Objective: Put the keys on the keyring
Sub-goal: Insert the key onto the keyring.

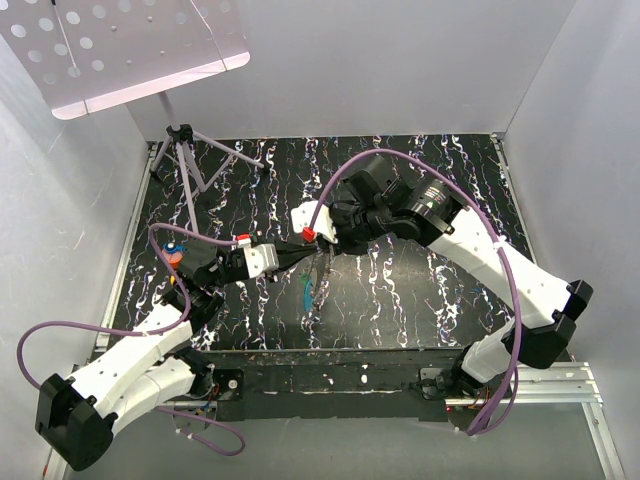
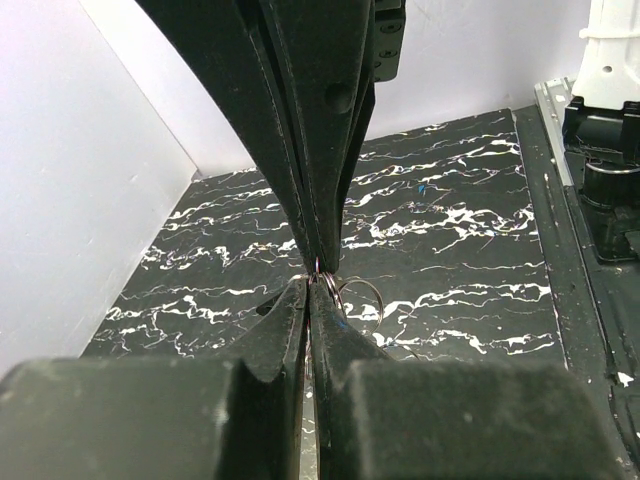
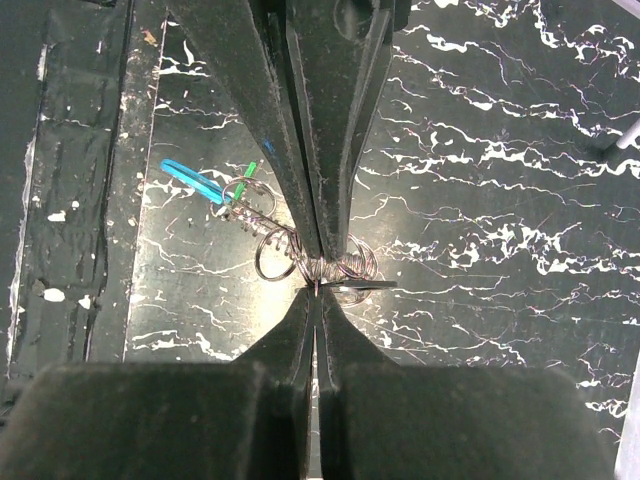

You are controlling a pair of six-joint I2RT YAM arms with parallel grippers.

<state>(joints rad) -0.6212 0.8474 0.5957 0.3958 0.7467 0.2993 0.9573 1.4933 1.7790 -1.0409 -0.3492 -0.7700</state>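
Note:
Both grippers meet tip to tip over the middle of the black marbled table [image 1: 400, 290]. My left gripper [image 2: 315, 282] is shut on the thin wire of the keyring [image 2: 362, 296]. My right gripper [image 3: 318, 288] is shut on the same keyring [image 3: 276, 255], whose silvery coils bunch around both sets of tips. A blue key [image 3: 190, 180] and a green key [image 3: 250, 171] trail from the coils toward the table's near edge. From above, the left gripper [image 1: 308, 257] and right gripper [image 1: 321, 248] touch, with a teal key [image 1: 305, 293] hanging below them.
A tripod stand [image 1: 190, 160] with a perforated plate [image 1: 130, 50] rises at the back left. A small orange and blue object [image 1: 175, 252] lies by the left wall. White walls close in three sides, and a metal rail [image 1: 330, 375] runs along the near edge.

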